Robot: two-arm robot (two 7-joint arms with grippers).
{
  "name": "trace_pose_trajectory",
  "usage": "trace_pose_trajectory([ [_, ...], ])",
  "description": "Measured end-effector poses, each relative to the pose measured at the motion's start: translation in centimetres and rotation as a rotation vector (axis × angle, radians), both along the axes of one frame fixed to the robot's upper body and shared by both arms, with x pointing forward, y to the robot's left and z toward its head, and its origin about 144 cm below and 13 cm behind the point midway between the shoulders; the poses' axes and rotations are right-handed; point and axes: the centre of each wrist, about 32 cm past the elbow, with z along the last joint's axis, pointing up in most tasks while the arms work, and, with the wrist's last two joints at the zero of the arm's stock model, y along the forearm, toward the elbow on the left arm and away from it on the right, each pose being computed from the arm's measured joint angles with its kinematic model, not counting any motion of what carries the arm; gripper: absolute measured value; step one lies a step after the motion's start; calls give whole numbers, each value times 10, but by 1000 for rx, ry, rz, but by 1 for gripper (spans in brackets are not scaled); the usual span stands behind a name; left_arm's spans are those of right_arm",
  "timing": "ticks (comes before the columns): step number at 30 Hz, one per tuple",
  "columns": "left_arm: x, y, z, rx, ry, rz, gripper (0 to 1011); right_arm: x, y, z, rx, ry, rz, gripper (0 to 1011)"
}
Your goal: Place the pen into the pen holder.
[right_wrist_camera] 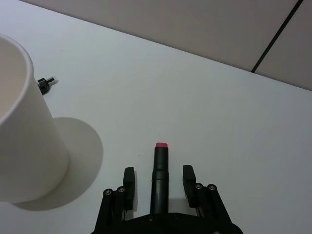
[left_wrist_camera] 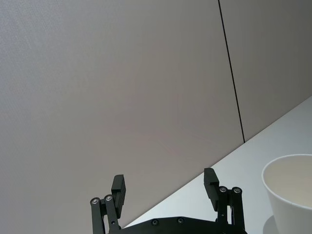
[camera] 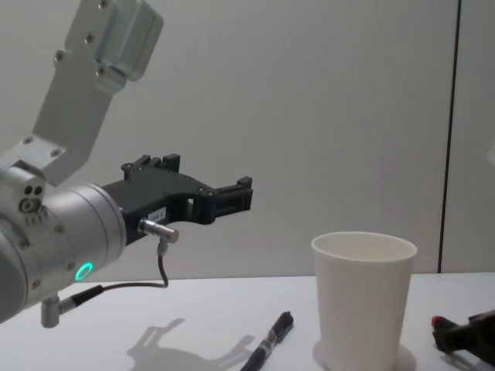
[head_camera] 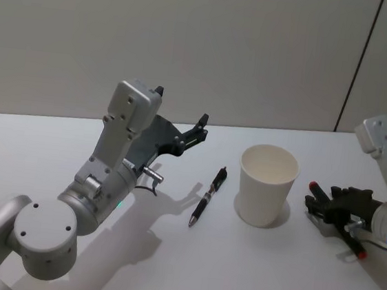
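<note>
White table (head_camera: 249,275), head view: the black pen (head_camera: 207,196) lies flat on it, just beside the pen holder (head_camera: 266,185) on that cup's left, not touching it. The pen holder stands upright, with nothing visible inside. The left gripper (head_camera: 199,128) is held up in the air left of the pen, fingers apart, gripping nothing. The right gripper (head_camera: 316,199) lies low at the table on the cup's right, near it.

Left wrist view: the left gripper (left_wrist_camera: 165,187) has both fingers (left_wrist_camera: 119,190) spread wide with only the grey wall (left_wrist_camera: 122,87) and part of the white table between them. The pen holder's rim (left_wrist_camera: 292,195) shows at the edge on the table.

Right wrist view: the right gripper (right_wrist_camera: 159,175) has its fingers apart. A black stick with a red tip (right_wrist_camera: 160,168) runs between them with a gap on each side, so they are not clamped on it. The pen holder (right_wrist_camera: 24,136) is close by. One end of the pen (right_wrist_camera: 46,84) pokes out from behind it.

Chest view: the left gripper (camera: 240,197) hovers well above the table (camera: 224,297), level and empty. The pen (camera: 271,340) lies on the table below it, beside the upright pen holder (camera: 363,301). The right gripper (camera: 468,332) sits on the table at the lower right edge, red tip towards the cup.
</note>
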Motion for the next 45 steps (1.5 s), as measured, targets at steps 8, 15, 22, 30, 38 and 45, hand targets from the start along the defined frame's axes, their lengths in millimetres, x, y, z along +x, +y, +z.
trace_pose_trajectory([
  [8,0,0,0,0,0,0,1001,0,0,0,-1,0,-1,560],
  [15,0,0,0,0,0,0,1001,0,0,0,-2,0,-1,508],
  [22,0,0,0,0,0,0,1001,0,0,0,-2,1,-1,474],
  [30,0,0,0,0,0,0,1001,0,0,0,-2,0,-1,411],
  [38,0,0,0,0,0,0,1001,0,0,0,-2,0,-1,358],
  [45,0,0,0,0,0,0,1001,0,0,0,-2,1,-1,314],
])
